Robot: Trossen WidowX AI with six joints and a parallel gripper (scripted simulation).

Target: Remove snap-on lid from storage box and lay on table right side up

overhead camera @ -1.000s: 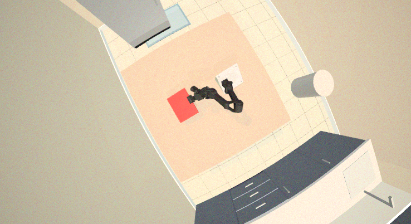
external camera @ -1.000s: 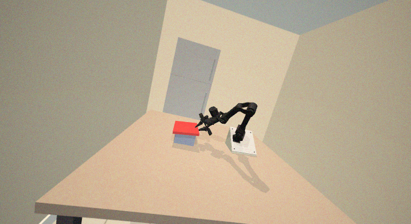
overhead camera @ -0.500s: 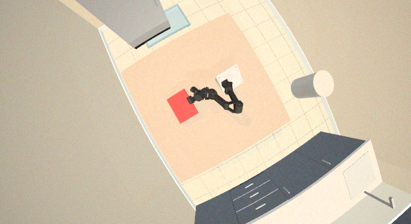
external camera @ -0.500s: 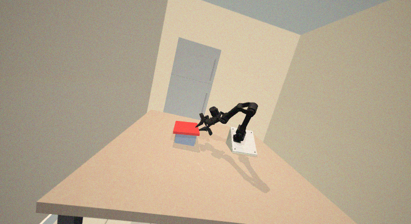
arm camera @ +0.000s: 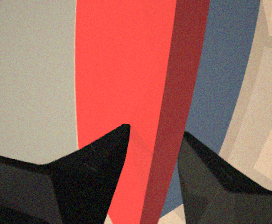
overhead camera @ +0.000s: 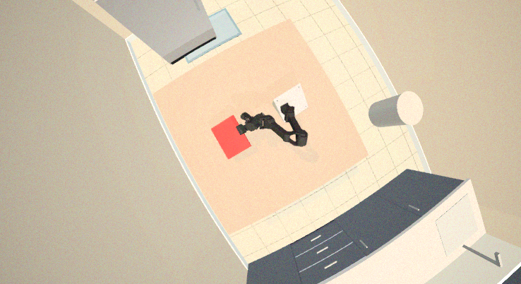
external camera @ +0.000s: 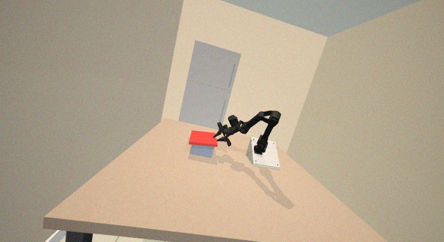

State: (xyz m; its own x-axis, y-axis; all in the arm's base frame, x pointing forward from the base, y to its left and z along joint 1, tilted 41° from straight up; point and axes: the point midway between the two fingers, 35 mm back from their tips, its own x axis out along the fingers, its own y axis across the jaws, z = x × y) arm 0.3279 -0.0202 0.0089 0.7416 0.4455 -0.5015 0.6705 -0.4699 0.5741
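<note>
A flat red lid [overhead camera: 229,136] [external camera: 202,138] [arm camera: 123,90] sits over a blue-grey storage box [external camera: 201,151] [arm camera: 221,76] near the middle of the table. In the exterior view the lid overhangs the box and looks level. My gripper [overhead camera: 241,128] [external camera: 218,138] [arm camera: 153,145] is open around the lid's edge on the side nearest the arm's base, one finger above the lid and one below it. In the top view the lid hides the box.
The arm stands on a white base plate [overhead camera: 296,96] [external camera: 268,156] to the right of the box. The tan table [overhead camera: 255,194] [external camera: 174,193] stretches wide around both. A fridge [external camera: 209,85] stands behind the table, a grey cylinder [overhead camera: 395,109] and dark cabinets [overhead camera: 364,223] on the floor.
</note>
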